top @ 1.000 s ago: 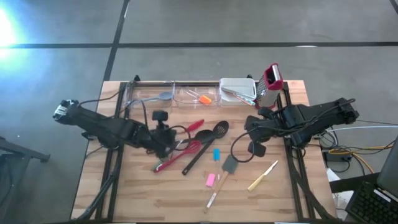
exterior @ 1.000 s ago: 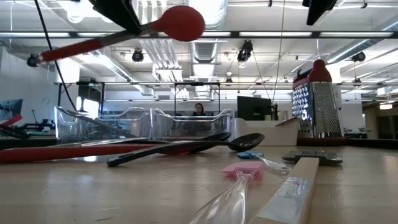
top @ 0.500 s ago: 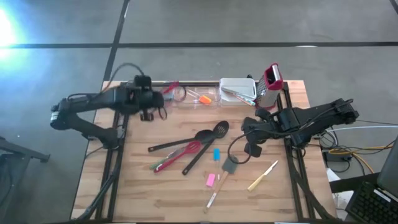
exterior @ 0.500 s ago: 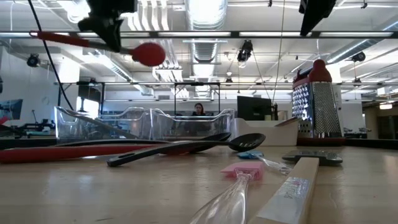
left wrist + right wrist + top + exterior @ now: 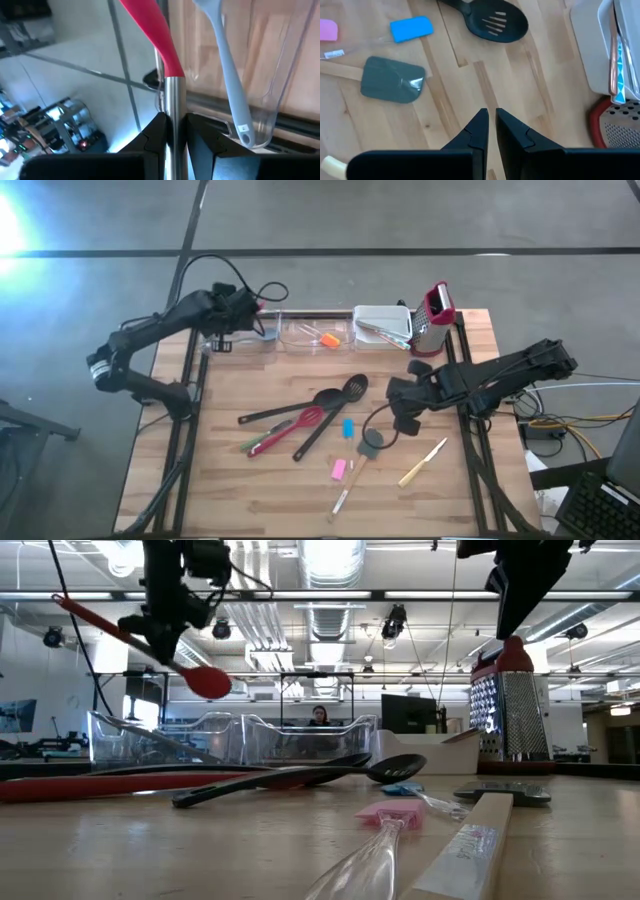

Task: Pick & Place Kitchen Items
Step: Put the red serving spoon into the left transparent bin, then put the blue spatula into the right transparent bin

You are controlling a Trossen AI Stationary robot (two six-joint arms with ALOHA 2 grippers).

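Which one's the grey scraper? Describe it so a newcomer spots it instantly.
Start at the wooden table in the high view, then find the right claw hovering near its right side. The grey scraper lies just below that claw, blade toward it. Its neighbours, the pink scraper and blue scraper, have smaller, brightly coloured blades.

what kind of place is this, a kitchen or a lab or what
Most likely a robotics lab or workshop, not a kitchen. The wooden table sits on bare concrete, the low view shows exposed ceiling ducts and a person at a monitor behind, and loose cables trail beside it.
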